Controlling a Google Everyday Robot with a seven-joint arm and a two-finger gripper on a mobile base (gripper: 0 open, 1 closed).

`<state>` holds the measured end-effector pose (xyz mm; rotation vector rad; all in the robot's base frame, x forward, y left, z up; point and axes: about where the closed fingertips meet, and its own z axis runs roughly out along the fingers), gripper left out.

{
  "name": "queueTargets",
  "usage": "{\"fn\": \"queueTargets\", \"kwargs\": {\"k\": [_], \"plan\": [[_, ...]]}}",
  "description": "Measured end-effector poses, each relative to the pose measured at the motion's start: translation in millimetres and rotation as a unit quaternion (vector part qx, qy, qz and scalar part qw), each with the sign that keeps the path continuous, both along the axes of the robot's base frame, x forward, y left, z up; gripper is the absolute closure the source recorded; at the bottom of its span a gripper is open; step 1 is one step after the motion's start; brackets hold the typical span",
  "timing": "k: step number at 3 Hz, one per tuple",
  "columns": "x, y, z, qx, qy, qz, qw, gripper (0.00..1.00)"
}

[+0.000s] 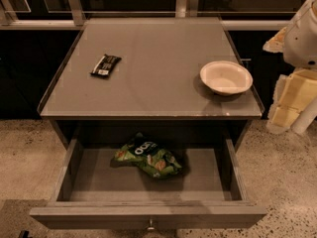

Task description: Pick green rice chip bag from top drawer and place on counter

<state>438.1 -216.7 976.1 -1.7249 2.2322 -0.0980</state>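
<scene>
Status: nothing picked yet. The wrinkly bright green foil rice chip bag (148, 158) lies crumpled on the flat floor of the wide shallow grey top drawer (208, 177), lower centre of frame, a bit left of middle and clear of the side walls. The drawer stands open, with its small metal knob (150, 226) at the bottom edge. The gripper (290, 103), cream blocky parts under a white rounded housing, is at the right edge of frame, well apart from the bag; can't tell if it's parted or closed. Left to do: reach in, grasp, lift, set down. The large matte grey square counter (158, 58) with a thin raised metal rim has bare surface between the small glossy black wrapper bar (105, 65) upper left and the smooth round white bowl (226, 77) at right. The foil looks crinkly and will likely deform under a pinch.
</scene>
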Motion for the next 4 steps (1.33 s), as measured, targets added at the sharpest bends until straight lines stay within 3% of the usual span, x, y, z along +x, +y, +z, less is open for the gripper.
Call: {"fn": "queueTargets", "kwargs": {"k": [2,3,4], "plan": [[-1,-1,-7,0.012,-0.006,-0.002,0.9999,0.0],[-1,-4,-38,0.04,0.002,-0.013,0.9991,0.0],[12,-9,-68,0.045,0.025,-0.03,0.9982,0.0]]}}
